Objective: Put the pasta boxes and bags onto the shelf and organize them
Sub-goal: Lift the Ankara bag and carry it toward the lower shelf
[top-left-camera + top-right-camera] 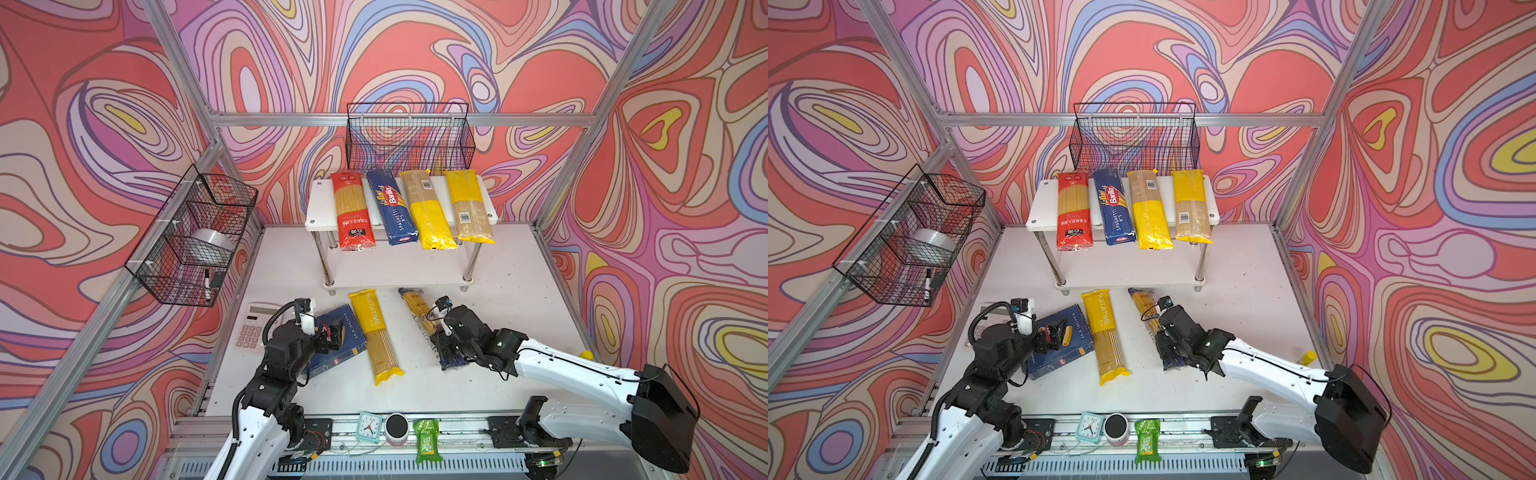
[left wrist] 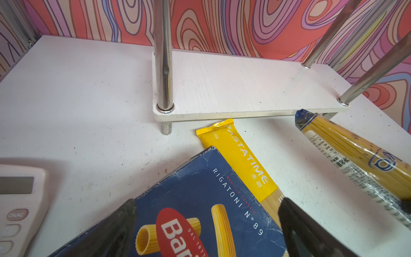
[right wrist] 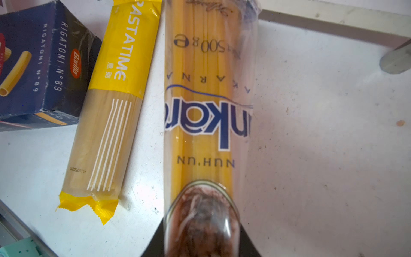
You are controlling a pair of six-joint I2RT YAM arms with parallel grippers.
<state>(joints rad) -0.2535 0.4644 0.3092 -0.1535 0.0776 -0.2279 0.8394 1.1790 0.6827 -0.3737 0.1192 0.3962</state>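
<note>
Four packs are already lying on the shelf [image 1: 320, 199]: the red bag [image 1: 353, 212], Spaghetti box [image 1: 390, 208], yellow-bottomed bag [image 1: 430, 220] and yellow-topped bag [image 1: 469, 208]. Two are waiting on the table [image 1: 498, 311]. The left gripper [image 2: 208, 201] is holding its fingers apart, with the rigatoni box [image 2: 189, 189] lying under them and the Pastatime bag [image 1: 376, 336] just beyond. Only the right wrist view is showing the blue-ended bag [image 3: 206, 100] running between the fingers of the right gripper [image 3: 201, 233]; they are pinching it.

I count two dark blue pasta boxes, one wide rigatoni box [image 1: 345, 355] and one narrow spaghetti box [image 1: 392, 208], five long spaghetti bags, namely one red bag [image 1: 353, 212], two yellow-and-clear bags [image 1: 426, 212] [image 1: 469, 208], one Pastatime bag [image 1: 376, 336] and one blue-ended bag [image 1: 417, 311], one white shelf [image 1: 320, 203], two black wire baskets [image 1: 409, 137] [image 1: 195, 232], one calculator [image 1: 251, 328], one clock [image 1: 369, 427] and one green packet [image 1: 428, 444].
</note>
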